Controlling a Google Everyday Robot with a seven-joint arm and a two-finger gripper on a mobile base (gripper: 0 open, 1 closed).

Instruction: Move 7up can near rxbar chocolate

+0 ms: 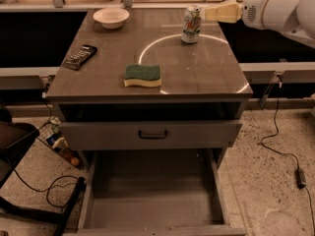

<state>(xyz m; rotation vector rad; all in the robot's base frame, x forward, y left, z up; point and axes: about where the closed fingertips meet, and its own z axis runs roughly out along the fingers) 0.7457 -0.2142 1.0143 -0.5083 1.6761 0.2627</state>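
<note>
The 7up can point(191, 24) stands upright at the back right of the table top point(197, 73), pale with green lettering and a silver top. The rxbar chocolate point(80, 56), a flat black oblong, lies near the table's left edge. My gripper point(206, 14), cream-coloured on a white arm point(275, 9), reaches in from the right at the height of the can's top. Its tip is just right of the can's upper part, very close to it; I cannot tell whether it touches.
A white bowl point(111, 17) sits at the back left. A green-and-yellow sponge point(142, 75) lies in the middle front. Below, one drawer point(150, 134) is slightly out and the bottom drawer point(152, 195) is pulled wide open. Cables lie on the floor point(280, 151).
</note>
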